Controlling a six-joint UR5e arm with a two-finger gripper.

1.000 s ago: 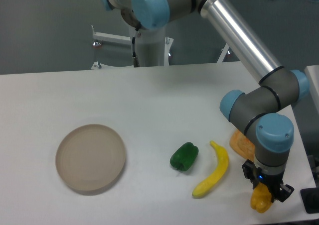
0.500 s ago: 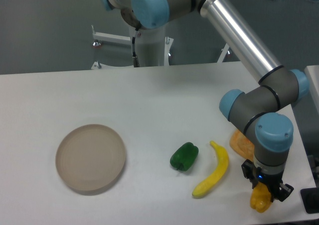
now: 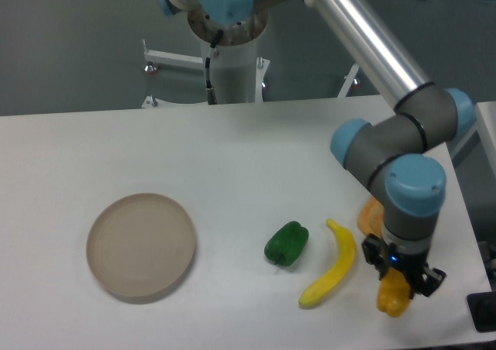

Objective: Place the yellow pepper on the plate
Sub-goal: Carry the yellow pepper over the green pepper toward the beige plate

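The yellow pepper (image 3: 392,297) hangs at the front right of the table, held between the fingers of my gripper (image 3: 397,285), which is shut on it. It appears raised well off the tabletop. The beige round plate (image 3: 140,245) lies flat far to the left, with nothing on it. A wide stretch of table separates the gripper from the plate.
A yellow banana (image 3: 332,276) lies just left of the gripper, and a green pepper (image 3: 286,244) sits further left. An orange wedge (image 3: 370,217) is partly hidden behind the wrist. The table's right edge (image 3: 470,234) is close by.
The gripper has moved up and to the left with the yellow pepper in it. The arm's upper joints have shifted left too.
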